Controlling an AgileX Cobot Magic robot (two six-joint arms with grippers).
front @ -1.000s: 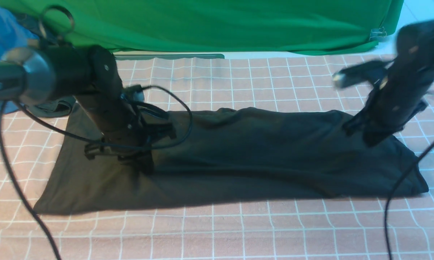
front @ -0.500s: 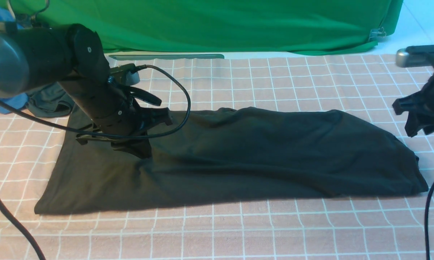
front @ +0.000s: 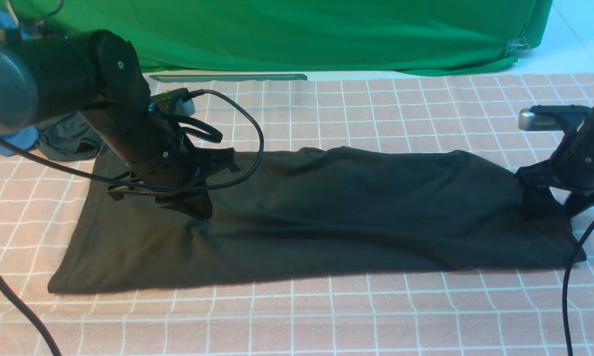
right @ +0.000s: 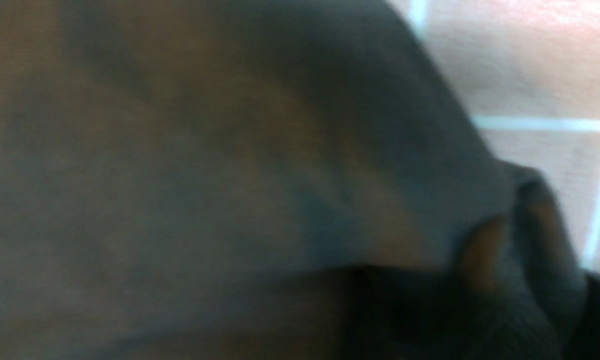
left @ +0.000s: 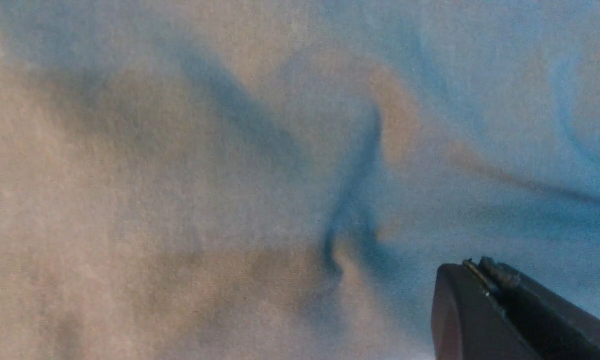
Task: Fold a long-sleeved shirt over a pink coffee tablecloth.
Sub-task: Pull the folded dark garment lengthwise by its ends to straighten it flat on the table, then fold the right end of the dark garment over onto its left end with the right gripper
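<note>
Black fabric, the shirt (front: 356, 212), lies folded in a long, low strip w/ soft creases, spread flat on the pink cloth (front: 297, 316) w/ its thin white grid. It runs across most of the front view, L to R; its L end reaches nearer the camera, & its far edge is wavy. Pink cloth shows on the near side, the far side & past the R end. No print or collar visible on the shirt from here.

L tool (left: 479, 270): shut, tips together, nothing between them, above the L part of the shirt; can't tell if the tips touch it. A small pinched crease in the fabric sits near the tips.

R tool (front: 549, 210): jaws wide, at the R end of the shirt, one finger over the fabric & the other by its outer edge. R wrist view is dark & blurry, w/ a bunched fold of fabric between the fingers; can't tell if it's gripped.

Far L, beside the shirt's far corner: a small dark garment (front: 68, 139), bunched up, w/ a blue garment (front: 10, 136) next to it, partly behind the L arm. Green cloth (front: 297, 34) across the back, w/ a clip (front: 517, 46) near its R end.
</note>
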